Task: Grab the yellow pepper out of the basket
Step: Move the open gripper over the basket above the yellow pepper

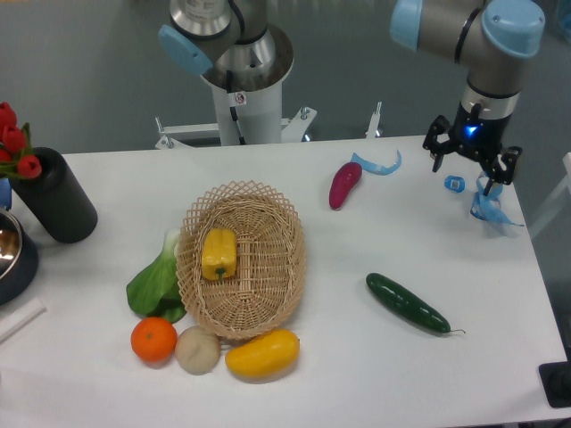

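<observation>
A small blocky yellow pepper (219, 254) lies inside the oval wicker basket (284, 267), toward its left side. My gripper (470, 167) hangs far off at the back right of the table, well away from the basket. Its fingers are spread apart and hold nothing.
Around the basket's front sit a bok choy (154, 283), an orange (153, 340), a beige round vegetable (196, 349) and a yellow mango-like fruit (262, 354). A purple sweet potato (344, 185) and a cucumber (408, 303) lie to the right. A black vase with red flowers (53, 195) stands at the left.
</observation>
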You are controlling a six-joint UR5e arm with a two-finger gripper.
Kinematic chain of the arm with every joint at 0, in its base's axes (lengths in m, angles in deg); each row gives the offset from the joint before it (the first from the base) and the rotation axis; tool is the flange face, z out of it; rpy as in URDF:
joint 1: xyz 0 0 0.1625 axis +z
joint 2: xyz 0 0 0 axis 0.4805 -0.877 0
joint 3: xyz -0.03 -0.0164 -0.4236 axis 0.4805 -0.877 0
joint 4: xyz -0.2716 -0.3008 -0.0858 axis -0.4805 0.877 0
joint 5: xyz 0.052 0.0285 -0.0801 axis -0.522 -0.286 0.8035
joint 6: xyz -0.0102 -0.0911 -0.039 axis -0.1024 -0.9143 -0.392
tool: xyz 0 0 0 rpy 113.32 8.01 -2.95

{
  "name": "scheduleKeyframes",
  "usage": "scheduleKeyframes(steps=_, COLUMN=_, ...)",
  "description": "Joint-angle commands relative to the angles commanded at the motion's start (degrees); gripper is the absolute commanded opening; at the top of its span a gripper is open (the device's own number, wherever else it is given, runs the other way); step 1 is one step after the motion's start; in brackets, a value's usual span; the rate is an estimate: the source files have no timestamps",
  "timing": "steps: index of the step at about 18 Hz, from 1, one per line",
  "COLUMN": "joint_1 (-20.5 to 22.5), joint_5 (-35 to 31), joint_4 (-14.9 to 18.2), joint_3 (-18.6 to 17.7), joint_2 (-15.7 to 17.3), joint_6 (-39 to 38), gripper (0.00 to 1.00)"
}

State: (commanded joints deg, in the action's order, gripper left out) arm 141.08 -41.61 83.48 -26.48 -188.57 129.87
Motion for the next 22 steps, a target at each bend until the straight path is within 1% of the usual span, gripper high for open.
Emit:
scheduleKeyframes(steps=4, joint_1=-0.4, joint_5=0.0, joint_4=0.0, joint_3=-0.4, joint_2=0.5, joint_6=-0.4, gripper=1.0)
scheduleKeyframes(steps=6, joint_1=-0.9, joint_5=0.2, joint_4=0.0, joint_3=-1.8, joint_2=1.7, joint_6=-0.8, gripper=1.0)
scheduleKeyframes(steps=8, joint_1=-1.3, joint_5=1.7, joint_4=-0.3, joint_3=-5.2, joint_2=3.4, joint_6=-0.9, gripper=1.0)
scheduleKeyframes(steps=13, joint_1=-1.8, joint_5=5.4, joint_4=-0.8, joint_3=-12.6, joint_2=9.2, joint_6=-2.1, gripper=1.0)
scheduleKeyframes(steps=14, joint_1=-4.3, joint_5=6.5, joint_4=-0.8, joint_3=-14.8, joint_2=11.1, joint_6=-10.1, gripper=1.0)
scheduleKeyframes(steps=15, joint_1=-5.8, joint_5=6.9, joint_4=-0.7, joint_3=-15.0, joint_2=11.1, joint_6=-12.6, gripper=1.0)
scheduleKeyframes(steps=17, joint_1=-10.2, joint_5=7.3, joint_4=-0.7, joint_3=-15.2, joint_2=10.8, joint_6=-19.8, gripper=1.0)
scheduleKeyframes(steps=20, joint_1=-16.0, joint_5=7.6, joint_4=-0.7, joint_3=-15.6, joint_2=10.5, joint_6=-34.5, gripper=1.0)
scheduleKeyframes(steps=22, joint_1=-19.2, joint_5=7.6, joint_4=-0.7, joint_3=-15.6, joint_2=10.0, joint_6=-38.5, gripper=1.0)
